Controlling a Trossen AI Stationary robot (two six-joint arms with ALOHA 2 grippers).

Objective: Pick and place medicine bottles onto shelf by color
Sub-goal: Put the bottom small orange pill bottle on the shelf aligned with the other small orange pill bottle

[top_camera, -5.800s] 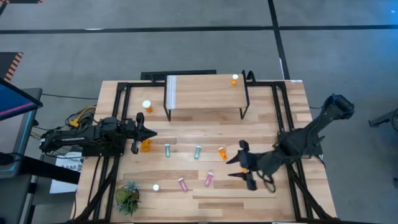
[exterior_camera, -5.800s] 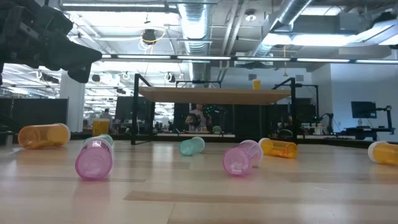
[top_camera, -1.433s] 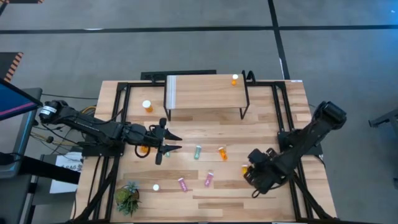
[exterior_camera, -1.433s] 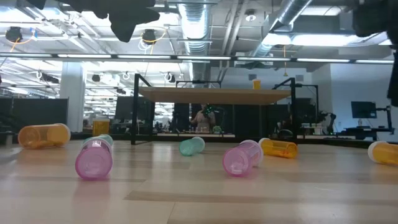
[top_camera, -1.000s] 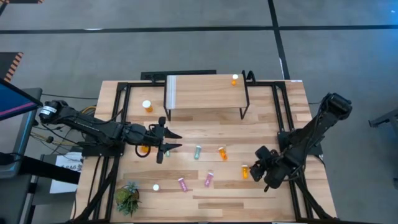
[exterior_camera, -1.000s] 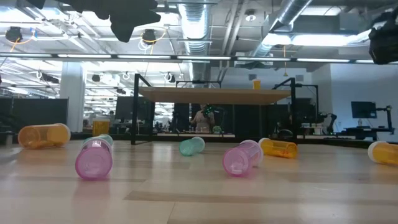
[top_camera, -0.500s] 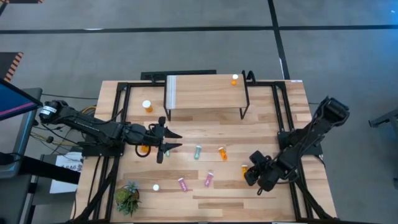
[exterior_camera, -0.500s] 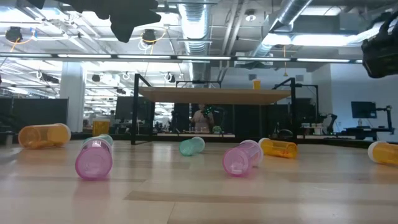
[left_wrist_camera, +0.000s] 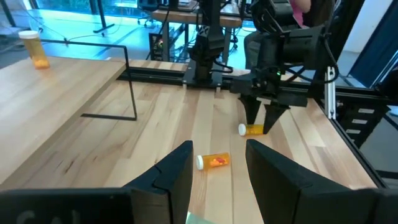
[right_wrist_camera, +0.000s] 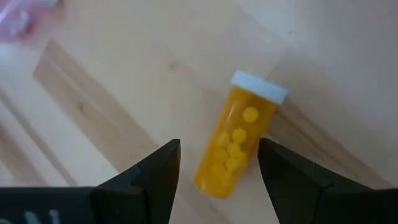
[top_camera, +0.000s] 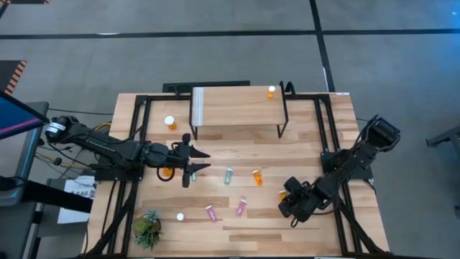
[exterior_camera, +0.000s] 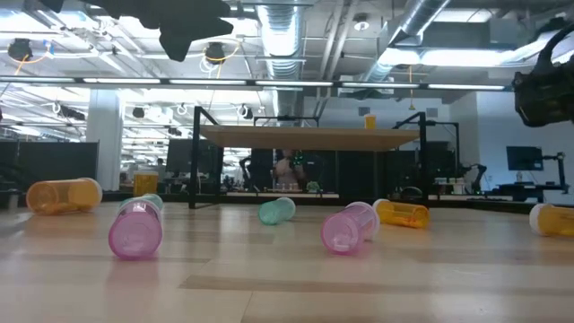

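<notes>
As seen from the high view, the left gripper [top_camera: 192, 162] is extended over the table's left-centre with its fingers spread, above a teal bottle [top_camera: 192, 175]; the right gripper [top_camera: 286, 200] is positioned at the right-front area, directly over an orange bottle that it mostly hides. One orange bottle [top_camera: 271, 91] stands upright on the shelf [top_camera: 237, 106] near its right end, and another upright orange bottle [top_camera: 169, 122] stands on the table left of the shelf. A second teal bottle [top_camera: 228, 175], a lying orange bottle [top_camera: 256, 176] and two pink bottles [top_camera: 241, 207] lie between the arms. At low-view level, a wide orange bottle [exterior_camera: 63, 195] lies far left, a pink bottle [exterior_camera: 135, 230] lies just beside it, and part of the right arm shows high above the orange bottle [exterior_camera: 554, 218] at the right edge. Through the left wrist view, the left fingers [left_wrist_camera: 174, 174] are apart. Through the right wrist view, the right fingers [right_wrist_camera: 158, 173] are apart, straddling the lying orange pill bottle [right_wrist_camera: 239, 134] without closing on it.
</notes>
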